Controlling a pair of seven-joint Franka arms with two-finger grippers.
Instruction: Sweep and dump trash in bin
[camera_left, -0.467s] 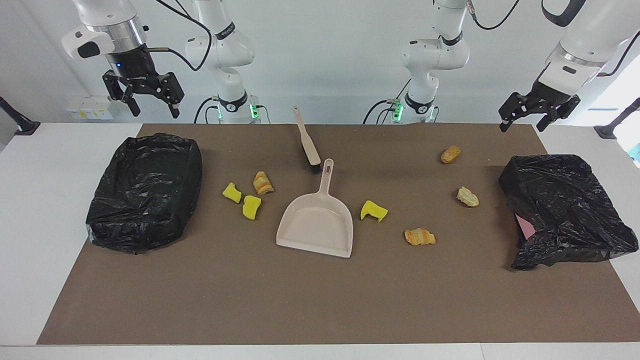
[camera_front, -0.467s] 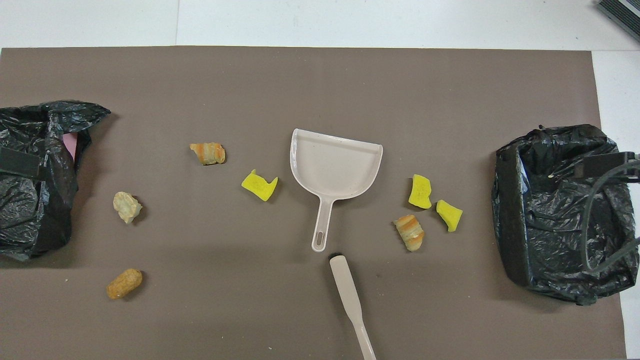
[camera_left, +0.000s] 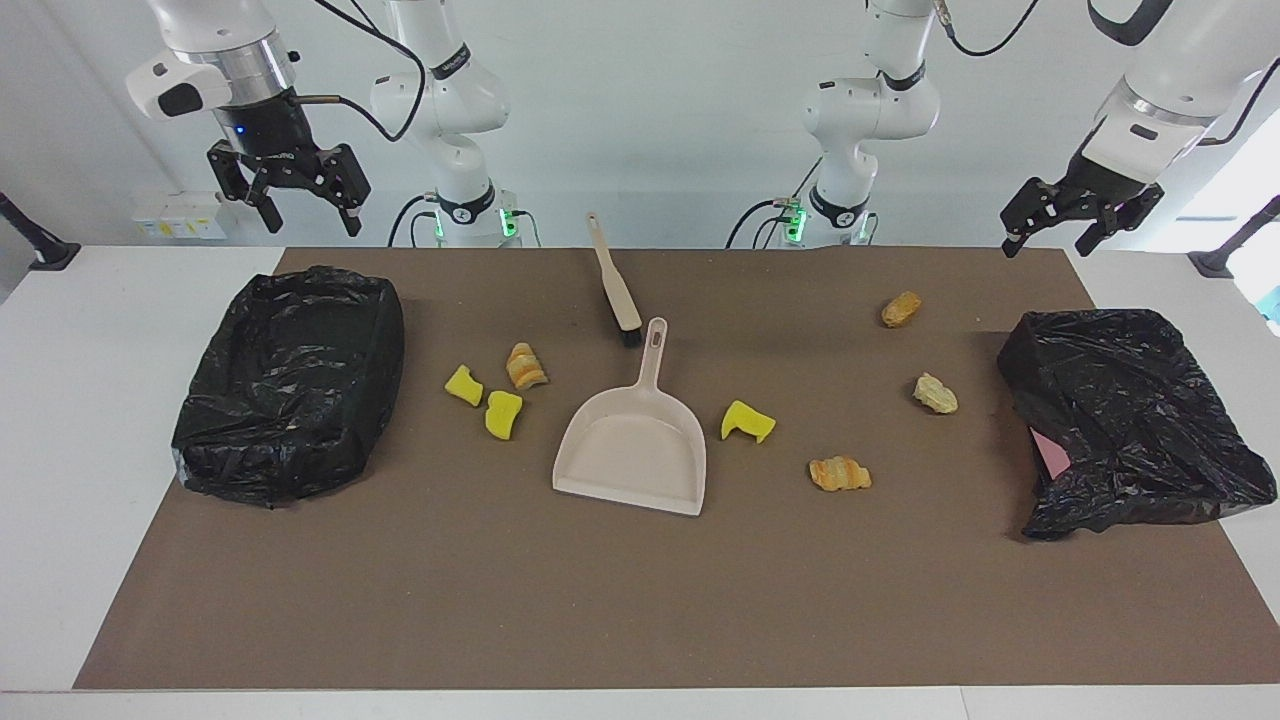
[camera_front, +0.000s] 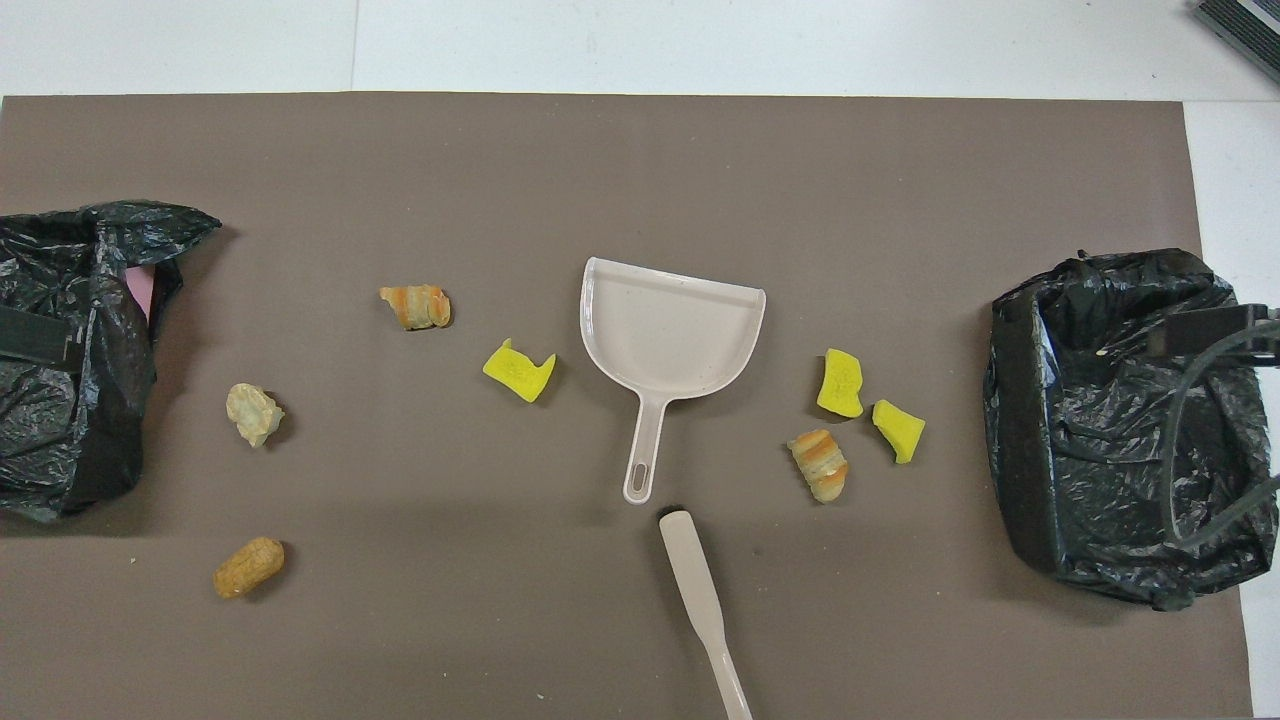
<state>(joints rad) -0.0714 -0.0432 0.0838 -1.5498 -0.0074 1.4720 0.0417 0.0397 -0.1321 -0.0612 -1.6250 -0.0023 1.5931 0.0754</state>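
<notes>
The trash is several scraps on the brown mat. Yellow sponge chunks and a bread piece lie between the beige dustpan and the black-lined bin. Toward the left arm's end lie another sponge chunk and bread pieces. The brush lies just nearer the robots than the dustpan's handle. My right gripper hangs open, high over the bin. My left gripper hangs open, high over the crumpled black bag.
A crumpled black bag with something pink inside lies at the left arm's end. The bin stands at the right arm's end. White table surrounds the brown mat. In the overhead view the dustpan opens away from the robots.
Both grippers have stayed at the same height. Nothing on the table has moved.
</notes>
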